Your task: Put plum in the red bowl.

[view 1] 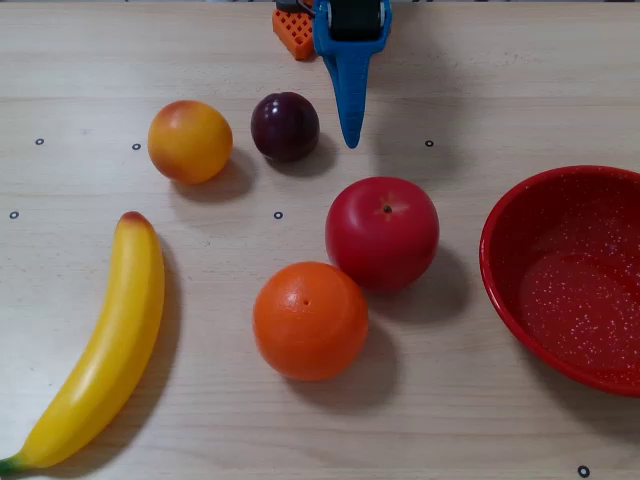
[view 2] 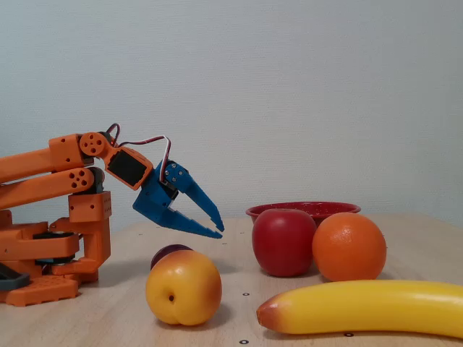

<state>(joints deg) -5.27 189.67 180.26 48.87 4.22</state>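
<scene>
We find the approach step in hand: the hand [view 2: 214, 225] hangs above the surface, fingers narrowly parted, holding nothing. The plum [view 1: 285, 126] sits just left of it in the overhead view, the red bowl [view 1: 568, 275] far right. We judge the next move calls for shifting left, widening, then lowering.

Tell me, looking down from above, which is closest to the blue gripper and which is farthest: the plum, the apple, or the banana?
From the gripper in the overhead view:
1. Small dark purple plum, just left of the tip.
2. Big glossy red apple, below it.
3. Long yellow banana, far at lower left.
</scene>
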